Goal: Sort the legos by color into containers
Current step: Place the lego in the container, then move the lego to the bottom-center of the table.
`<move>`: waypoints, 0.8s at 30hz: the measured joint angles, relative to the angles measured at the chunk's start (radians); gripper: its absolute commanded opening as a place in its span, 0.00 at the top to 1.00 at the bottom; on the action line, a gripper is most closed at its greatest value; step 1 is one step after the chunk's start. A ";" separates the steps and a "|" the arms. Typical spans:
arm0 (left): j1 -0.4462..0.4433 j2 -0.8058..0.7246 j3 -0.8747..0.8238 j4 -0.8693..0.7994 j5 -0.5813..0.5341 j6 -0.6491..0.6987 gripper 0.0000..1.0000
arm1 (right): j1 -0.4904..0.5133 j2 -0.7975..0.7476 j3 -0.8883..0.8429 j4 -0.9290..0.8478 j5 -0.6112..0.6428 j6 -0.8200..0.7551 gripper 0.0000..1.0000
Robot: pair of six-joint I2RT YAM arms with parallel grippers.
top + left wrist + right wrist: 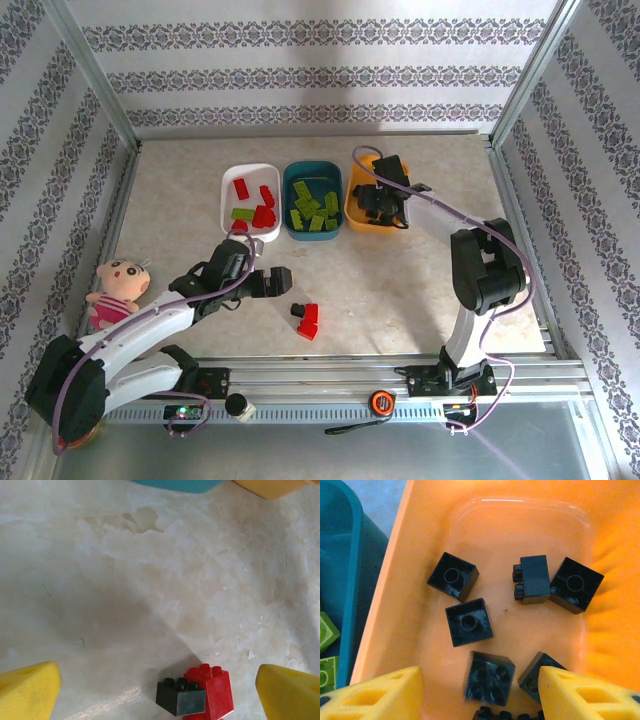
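Observation:
Over the orange tub (356,208) hangs my right gripper (385,205), open. In its wrist view the yellow fingers (380,695) stand apart above several black legos (469,622); a blurred black one (489,677) lies loose between them. The white tub (232,180) holds red legos (242,187) and a green one (243,213). Green legos (312,208) fill the teal tub (312,168). A black lego (181,697) leans against a red lego (215,690) on the table. My left gripper (273,283) is open just left of that pair (306,318), fingers (27,690) wide.
A pink plush doll (118,290) lies at the left edge of the table. A small tape measure (380,401) sits on the front rail. Metal frame posts and patterned walls bound the table. Bare tabletop stretches between the loose pair and the tubs.

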 measured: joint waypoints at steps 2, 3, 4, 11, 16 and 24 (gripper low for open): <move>-0.024 0.004 0.003 -0.008 -0.006 0.004 0.03 | 0.000 -0.004 0.001 0.000 0.000 0.003 0.30; -0.043 0.009 0.004 -0.012 -0.012 0.005 0.03 | 0.001 -0.008 0.000 0.000 0.000 0.003 0.30; -0.066 0.017 0.006 -0.019 -0.020 0.006 0.03 | 0.003 -0.014 -0.005 0.001 0.000 0.003 0.30; -0.260 0.169 0.051 -0.069 -0.087 0.020 0.13 | 0.066 -0.160 -0.147 0.017 0.004 0.004 0.29; -0.313 0.267 0.087 -0.079 -0.121 0.034 0.25 | 0.123 -0.245 -0.252 0.032 0.005 0.006 0.29; -0.314 0.307 0.111 -0.079 -0.171 0.030 0.38 | 0.211 -0.389 -0.362 0.030 0.019 0.007 0.29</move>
